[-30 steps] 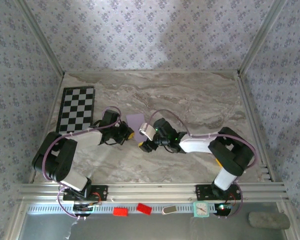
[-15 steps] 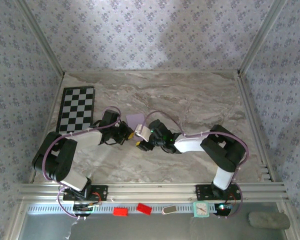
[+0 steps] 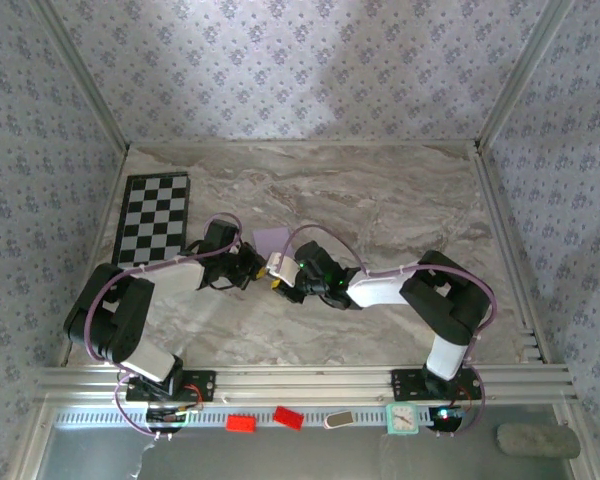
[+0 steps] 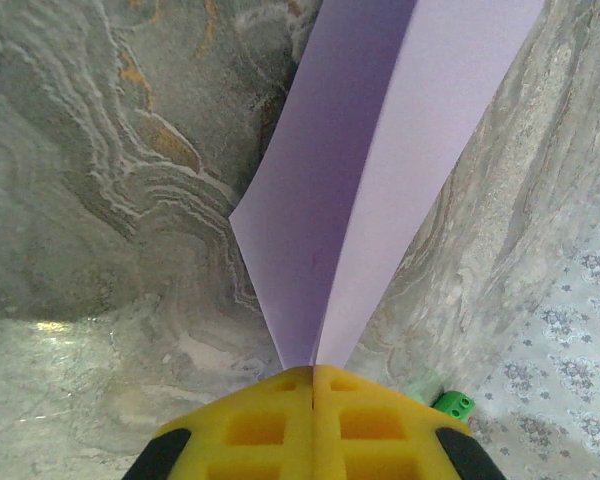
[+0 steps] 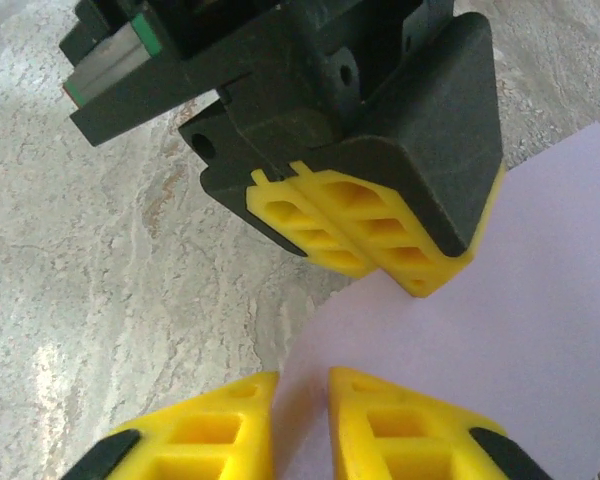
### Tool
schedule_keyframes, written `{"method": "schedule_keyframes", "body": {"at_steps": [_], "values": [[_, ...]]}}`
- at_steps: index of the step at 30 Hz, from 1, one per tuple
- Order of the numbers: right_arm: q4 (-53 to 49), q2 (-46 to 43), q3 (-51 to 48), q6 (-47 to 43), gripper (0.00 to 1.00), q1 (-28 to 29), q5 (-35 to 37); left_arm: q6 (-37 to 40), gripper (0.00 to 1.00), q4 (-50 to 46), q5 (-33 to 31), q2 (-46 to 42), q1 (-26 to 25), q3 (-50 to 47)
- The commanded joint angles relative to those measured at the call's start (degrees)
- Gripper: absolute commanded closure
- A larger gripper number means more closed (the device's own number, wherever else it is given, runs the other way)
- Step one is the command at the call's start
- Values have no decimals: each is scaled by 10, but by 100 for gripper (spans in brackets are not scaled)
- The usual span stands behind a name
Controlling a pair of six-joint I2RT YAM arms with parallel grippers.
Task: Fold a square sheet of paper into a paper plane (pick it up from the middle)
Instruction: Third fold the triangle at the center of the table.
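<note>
The pale lilac square sheet of paper (image 4: 380,150) rises from my left gripper (image 4: 313,368), whose yellow fingers are shut on its near edge, bending it into a shallow V. In the top view the paper (image 3: 271,239) sits mid-table just beyond the left gripper (image 3: 257,264) and the right gripper (image 3: 278,272), which almost touch. In the right wrist view the paper (image 5: 520,330) spreads to the right, and the left gripper (image 5: 380,240) pinches it from above. My right gripper (image 5: 302,385) is open by a narrow gap, its fingers straddling the paper's left edge.
A black-and-white checkerboard (image 3: 155,217) lies at the far left. A small green piece shows by the left gripper in the left wrist view. Two red blocks (image 3: 242,423) and a small clock (image 3: 403,418) rest on the front rail below the table.
The right arm has reached left, bringing its gripper from beside the paper up against the left gripper and onto the sheet's edge. The left gripper has stayed shut on the paper.
</note>
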Motion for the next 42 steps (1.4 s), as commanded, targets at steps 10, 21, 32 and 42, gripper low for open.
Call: {"method": "schedule_keyframes", "body": {"at_steps": [10,21,32,42], "values": [[-90,-27,8,54,94,0,-76,60,64,-78,-18,-90,57,-8],[-123,-38,4,152,93,-4,-153,132,63,-107,2,-45,48,50],[-95,-21,10,252,93,-27,-173,202,73,-162,-4,88,19,137],[-129,-12,34,294,94,-41,-123,259,83,-242,-42,161,2,185]]}}
